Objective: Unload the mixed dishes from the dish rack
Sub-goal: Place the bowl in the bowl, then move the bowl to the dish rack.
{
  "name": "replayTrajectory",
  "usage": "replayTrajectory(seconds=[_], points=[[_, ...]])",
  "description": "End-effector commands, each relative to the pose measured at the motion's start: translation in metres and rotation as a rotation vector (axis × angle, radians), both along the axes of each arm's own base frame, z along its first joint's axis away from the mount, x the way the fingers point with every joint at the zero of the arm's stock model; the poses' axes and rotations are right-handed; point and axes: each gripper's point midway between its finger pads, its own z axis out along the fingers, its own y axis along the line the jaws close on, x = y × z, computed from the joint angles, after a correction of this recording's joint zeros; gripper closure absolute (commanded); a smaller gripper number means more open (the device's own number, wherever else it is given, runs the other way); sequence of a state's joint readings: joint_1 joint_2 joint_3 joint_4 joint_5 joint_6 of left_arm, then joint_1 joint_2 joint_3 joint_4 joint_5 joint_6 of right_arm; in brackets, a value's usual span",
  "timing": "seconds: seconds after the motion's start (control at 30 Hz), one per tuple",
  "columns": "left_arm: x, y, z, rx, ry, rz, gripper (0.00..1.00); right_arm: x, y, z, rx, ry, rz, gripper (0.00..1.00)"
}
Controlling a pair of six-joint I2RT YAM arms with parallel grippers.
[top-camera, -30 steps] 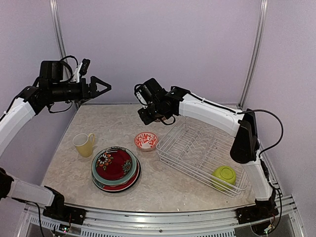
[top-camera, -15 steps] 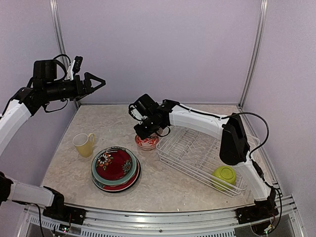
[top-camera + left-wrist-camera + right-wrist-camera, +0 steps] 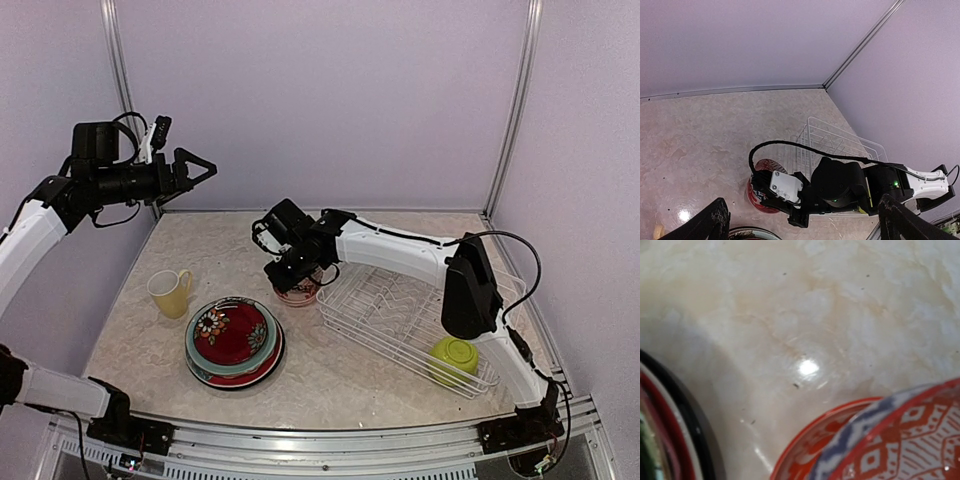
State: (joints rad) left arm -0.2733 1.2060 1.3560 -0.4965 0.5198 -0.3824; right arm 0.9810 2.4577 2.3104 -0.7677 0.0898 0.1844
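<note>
Lime green ceramic bowl (image 3: 455,356): in the near right corner of the rack, apparently mouth down.
White wire dish rack (image 3: 392,322): set at an angle on the right half of the table; low sides, upright prongs down the middle.
Stack of round ceramic plates (image 3: 233,340): on the table, near and left of centre, apart from the rack; red floral plate on top, pale teal rim under it, black rim lowest.
Pale yellow ceramic mug (image 3: 168,292): upright on the table, left of the stack and a little behind it, handle to its right.
Red-and-white patterned bowl (image 3: 297,291): upright on the table, just beside the rack's far left corner, between rack and stack; fills the lower right of the right wrist view, with a second bowl, blue-and-white along its rim, held above it.
Right gripper (image 3: 285,268): low over the left rim of that bowl; fingers dark in the top view and out of its own wrist view; clenched on the second bowl.
Marbled beige table (image 3: 200,250): bears the rack and the loose dishes.
Left gripper (image 3: 198,170): raised high over the far left corner, pointing right, fingers spread wide, released, grasping nothing.
</note>
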Motion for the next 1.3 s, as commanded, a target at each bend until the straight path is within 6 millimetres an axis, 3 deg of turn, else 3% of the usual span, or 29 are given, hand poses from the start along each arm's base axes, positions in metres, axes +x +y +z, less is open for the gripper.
replayTrajectory(seconds=[0.0, 0.13, 0.3, 0.43, 0.73, 0.83, 0.97, 1.17, 1.27], points=[[0.001, -0.002, -0.004, -0.007, 0.012, -0.017, 0.01, -0.009, 0.009, 0.006, 0.016, 0.008, 0.001, 0.98], [0.002, -0.004, -0.005, -0.007, 0.016, -0.021, 0.01, -0.010, 0.004, 0.003, -0.003, 0.016, -0.017, 0.96], [0.002, -0.005, -0.006, -0.008, 0.021, -0.029, 0.01, -0.012, 0.001, 0.002, -0.013, 0.026, -0.026, 0.79], [0.002, -0.006, -0.007, -0.005, 0.022, -0.030, 0.01, -0.016, 0.004, 0.020, 0.025, 0.021, -0.014, 0.63], [0.002, -0.006, -0.008, 0.003, 0.020, -0.026, 0.01, -0.025, -0.022, 0.092, 0.134, -0.063, -0.061, 0.49], [0.002, -0.005, -0.009, 0.009, 0.018, -0.022, 0.01, -0.034, -0.044, 0.111, 0.160, -0.092, -0.080, 0.45], [0.004, -0.005, -0.011, 0.016, 0.022, -0.019, 0.01, -0.044, -0.082, 0.123, 0.149, -0.136, -0.142, 0.43], [0.005, -0.007, -0.013, 0.016, 0.030, -0.022, 0.01, -0.063, -0.159, 0.133, 0.114, -0.181, -0.301, 0.37], [0.007, -0.007, -0.016, 0.020, 0.037, -0.020, 0.01, -0.080, -0.201, 0.131, 0.095, -0.167, -0.386, 0.30]])
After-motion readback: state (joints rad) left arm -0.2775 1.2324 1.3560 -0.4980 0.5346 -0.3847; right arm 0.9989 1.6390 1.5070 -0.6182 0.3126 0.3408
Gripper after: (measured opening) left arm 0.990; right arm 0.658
